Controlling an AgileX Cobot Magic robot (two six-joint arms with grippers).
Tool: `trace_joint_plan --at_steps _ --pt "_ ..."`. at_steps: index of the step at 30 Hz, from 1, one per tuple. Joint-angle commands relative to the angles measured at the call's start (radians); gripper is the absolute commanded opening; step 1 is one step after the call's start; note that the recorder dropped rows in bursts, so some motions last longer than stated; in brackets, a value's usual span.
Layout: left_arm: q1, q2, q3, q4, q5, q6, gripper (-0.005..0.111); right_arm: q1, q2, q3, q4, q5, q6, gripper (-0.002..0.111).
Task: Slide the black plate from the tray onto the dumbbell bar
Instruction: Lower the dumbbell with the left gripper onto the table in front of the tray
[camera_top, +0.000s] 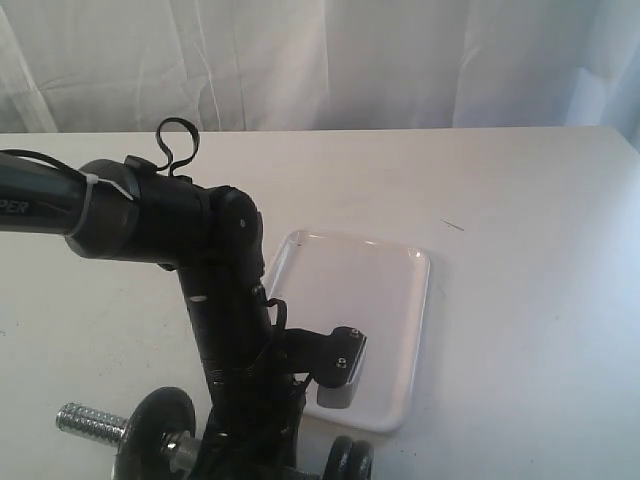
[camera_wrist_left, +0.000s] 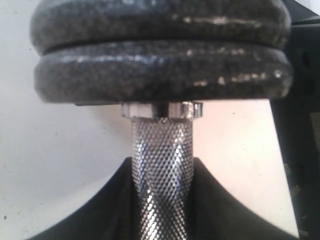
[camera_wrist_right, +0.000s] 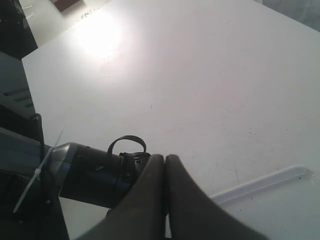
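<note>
The dumbbell bar (camera_wrist_left: 162, 165) has its knurled silver middle clamped between the black fingers of my left gripper (camera_wrist_left: 162, 164). Past a silver collar (camera_wrist_left: 161, 109), two black discs (camera_wrist_left: 160, 75) sit pressed together on the bar; which of them is the black plate I cannot tell. In the exterior view the left gripper (camera_top: 250, 450) holds the bar low at the front edge. The bar's threaded end (camera_top: 90, 422) sticks out left of a third black disc (camera_top: 155, 425). The white tray (camera_top: 370, 290) holds nothing. My right gripper (camera_wrist_right: 165, 160) is shut and empty, high up and out of the exterior view.
The left arm (camera_top: 200, 240) crosses the exterior view from the left and bends down in front of the tray. Its wrist camera mount (camera_top: 340, 365) hangs over the tray's near edge. White table (camera_top: 530, 200) surrounds the tray, with a curtain behind.
</note>
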Motion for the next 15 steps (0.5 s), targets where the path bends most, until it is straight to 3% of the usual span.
trace_joint_plan --at_steps 1,15 --pt "-0.002 -0.02 -0.017 -0.056 0.035 0.011 0.0 -0.003 -0.01 -0.007 0.012 0.0 0.002 0.0" --pt "-0.002 -0.019 -0.017 0.05 -0.036 -0.008 0.0 -0.003 -0.01 -0.007 0.015 0.0 0.002 0.0"
